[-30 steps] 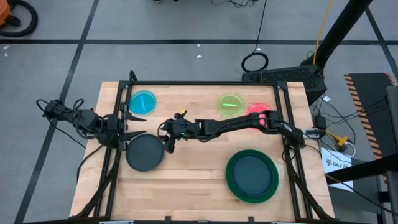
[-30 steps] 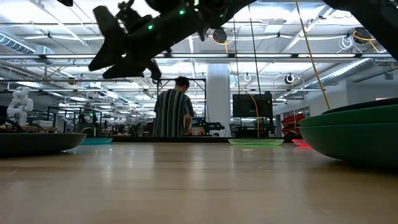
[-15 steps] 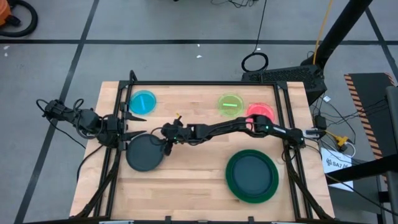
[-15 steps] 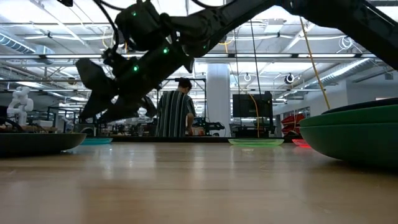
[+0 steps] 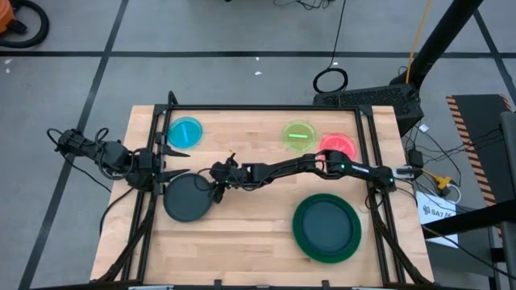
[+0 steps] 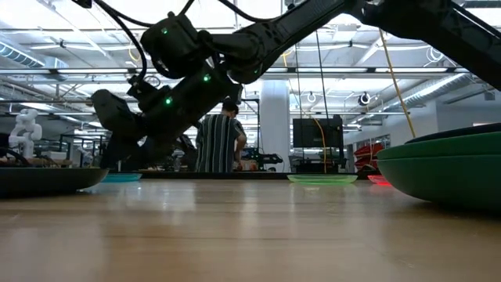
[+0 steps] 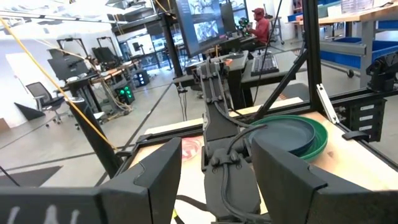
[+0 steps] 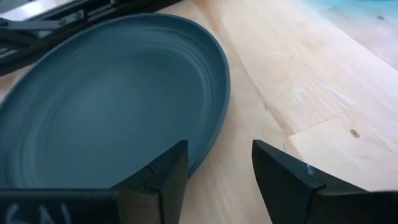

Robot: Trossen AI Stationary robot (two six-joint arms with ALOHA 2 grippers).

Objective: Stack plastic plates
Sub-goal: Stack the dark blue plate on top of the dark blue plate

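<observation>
A dark navy plate lies flat on the table's left part, also in the right wrist view. My right gripper reaches across the table to its right rim, low over the wood, and is open. One finger stands over the plate and one over the bare table, and I see no touch. A large green plate stack with a dark plate inside sits near right. Blue, lime green and pink small plates lie along the far side. My left gripper waits open at the left edge.
A black frame borders the table's far and side edges. The right arm spans the middle of the table and partly covers the pink plate. Bare wood lies between the dark plate and the green stack. A person stands far behind the table.
My right gripper has come down at the dark plate's right rim. The plates have stayed where they were.
</observation>
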